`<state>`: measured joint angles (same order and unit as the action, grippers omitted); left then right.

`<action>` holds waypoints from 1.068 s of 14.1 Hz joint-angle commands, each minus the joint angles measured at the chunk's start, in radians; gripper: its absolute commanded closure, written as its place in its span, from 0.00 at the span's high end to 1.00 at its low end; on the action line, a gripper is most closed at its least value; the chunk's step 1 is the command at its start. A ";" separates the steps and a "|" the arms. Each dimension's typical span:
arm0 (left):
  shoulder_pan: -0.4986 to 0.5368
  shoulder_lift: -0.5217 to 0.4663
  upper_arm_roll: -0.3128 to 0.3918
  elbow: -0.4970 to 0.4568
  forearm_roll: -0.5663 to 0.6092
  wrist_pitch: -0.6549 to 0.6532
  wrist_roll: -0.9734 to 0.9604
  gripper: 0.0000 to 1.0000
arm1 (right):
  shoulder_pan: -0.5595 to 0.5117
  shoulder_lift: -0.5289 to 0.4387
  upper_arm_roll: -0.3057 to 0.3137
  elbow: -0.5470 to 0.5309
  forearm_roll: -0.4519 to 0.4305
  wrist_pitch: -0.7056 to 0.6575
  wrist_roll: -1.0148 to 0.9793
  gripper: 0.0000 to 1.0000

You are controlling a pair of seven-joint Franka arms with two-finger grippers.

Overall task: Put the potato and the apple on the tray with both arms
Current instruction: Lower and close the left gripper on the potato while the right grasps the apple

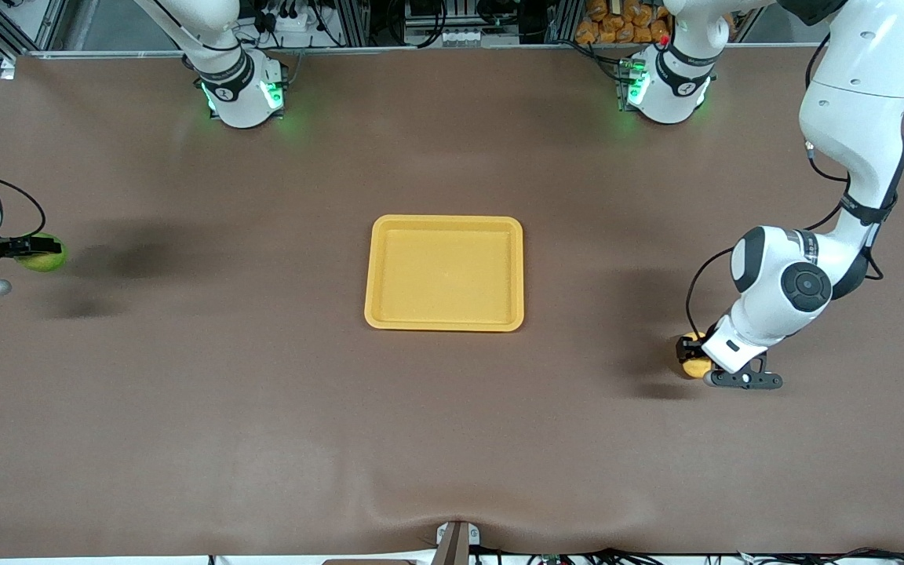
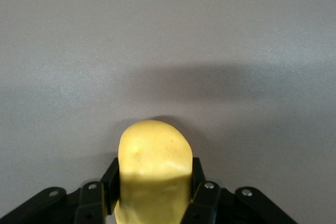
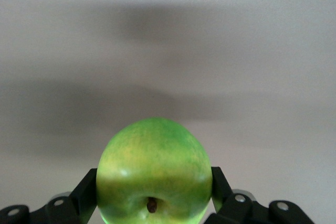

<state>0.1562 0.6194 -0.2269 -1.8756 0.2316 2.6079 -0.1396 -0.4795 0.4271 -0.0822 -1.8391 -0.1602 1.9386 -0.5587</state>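
The yellow-orange tray [image 1: 389, 267] lies empty at the table's middle. My left gripper [image 1: 695, 355] is closing on the yellow-orange potato [image 1: 696, 366] at the left arm's end of the table, nearer the front camera than the tray. In the left wrist view the potato [image 2: 154, 166] stands between the two black fingers [image 2: 197, 174]. My right gripper [image 1: 32, 249] is shut on the yellow-green apple [image 1: 47, 256] at the right arm's end of the table. In the right wrist view the apple [image 3: 154, 171] fills the gap between the fingers [image 3: 219, 183], stem dimple showing.
The brown table cover [image 1: 452, 431] is bare around the tray. The two green-lit bases [image 1: 242, 92] stand along the table's edge farthest from the front camera. Cables and orange items [image 1: 617, 22] lie past that edge.
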 commanded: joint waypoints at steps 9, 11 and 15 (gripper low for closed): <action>0.002 -0.084 -0.071 0.000 0.017 -0.118 -0.003 0.20 | 0.027 -0.051 0.038 0.159 0.057 -0.246 -0.013 0.00; 0.002 -0.093 -0.101 0.000 0.017 -0.141 -0.009 0.20 | 0.036 -0.062 0.064 0.176 0.079 -0.282 -0.004 0.00; -0.003 -0.099 -0.184 0.009 0.017 -0.195 -0.076 0.17 | 0.058 -0.070 0.068 0.196 0.145 -0.297 -0.004 0.00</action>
<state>0.1529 0.5389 -0.3782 -1.8636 0.2317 2.4427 -0.1695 -0.4315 0.3671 -0.0152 -1.6561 -0.0343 1.6600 -0.5603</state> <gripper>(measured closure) 0.449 0.115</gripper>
